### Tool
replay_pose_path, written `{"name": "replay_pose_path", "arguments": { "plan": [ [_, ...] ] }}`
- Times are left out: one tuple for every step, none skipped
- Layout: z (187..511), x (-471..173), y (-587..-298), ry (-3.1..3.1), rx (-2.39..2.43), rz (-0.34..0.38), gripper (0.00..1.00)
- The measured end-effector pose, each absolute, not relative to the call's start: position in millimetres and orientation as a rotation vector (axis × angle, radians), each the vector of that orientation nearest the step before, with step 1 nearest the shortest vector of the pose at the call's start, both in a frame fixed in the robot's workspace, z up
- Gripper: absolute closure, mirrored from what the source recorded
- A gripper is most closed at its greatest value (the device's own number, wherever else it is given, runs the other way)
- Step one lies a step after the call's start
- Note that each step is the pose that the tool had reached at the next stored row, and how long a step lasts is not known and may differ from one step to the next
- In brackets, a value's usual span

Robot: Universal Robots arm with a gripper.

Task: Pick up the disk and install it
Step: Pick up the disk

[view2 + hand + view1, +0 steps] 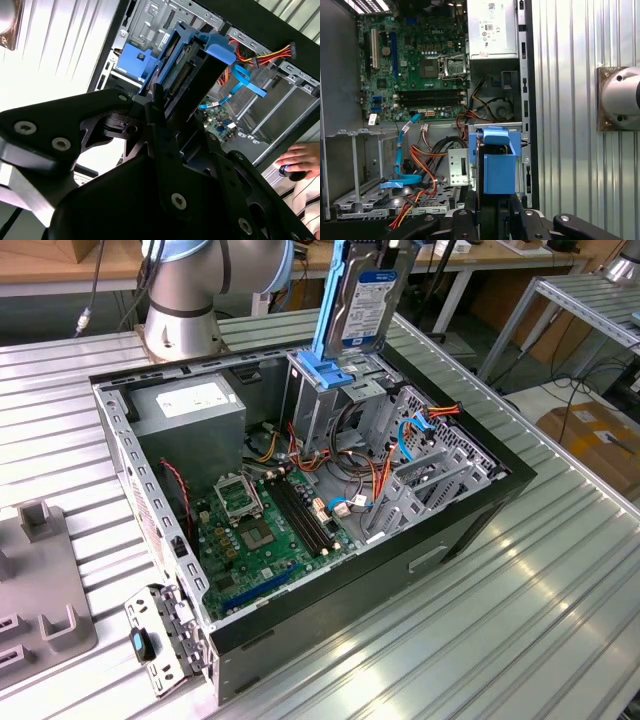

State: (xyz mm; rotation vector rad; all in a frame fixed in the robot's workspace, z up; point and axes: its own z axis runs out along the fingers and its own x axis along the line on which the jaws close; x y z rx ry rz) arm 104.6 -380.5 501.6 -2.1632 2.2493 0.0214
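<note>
Now the hand (pixel 487 220) grips the disk (pixel 362 305) upright over the metal cage (pixel 320 405). It looks stiff, heavy, breakable; its blue sides suit holding.

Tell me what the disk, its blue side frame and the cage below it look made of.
The disk: silver metal casing, dull sheen, with a glossy paper-like label. The side frame: light-blue moulded plastic, uniform matt colour. The cage: probably bare sheet steel, grey, folded and perforated.
</note>
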Motion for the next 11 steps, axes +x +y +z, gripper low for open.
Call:
{"name": "replay_pose_path", "arguments": {
  "plan": [
    [501.6,104.7,-382.9,2.249,-2.163,0.021,0.65],
    [501.6,104.7,-384.8,2.249,-2.163,0.021,0.65],
    [501.6,104.7,-386.9,2.249,-2.163,0.021,0.65],
    [501.6,104.7,-389.2,2.249,-2.163,0.021,0.65],
    [501.6,104.7,-392.8,2.249,-2.163,0.021,0.65],
    [501.6,104.7,-397.4,2.249,-2.163,0.021,0.65],
    [501.6,104.7,-400.9,2.249,-2.163,0.021,0.65],
    [501.6,104.8,-404.0,2.249,-2.163,0.021,0.65],
    [501.6,104.8,-406.0,2.249,-2.163,0.021,0.65],
    [501.6,104.8,-408.3,2.249,-2.163,0.021,0.65],
    [501.7,104.8,-410.6,2.249,-2.163,0.021,0.65]
  ]
}}
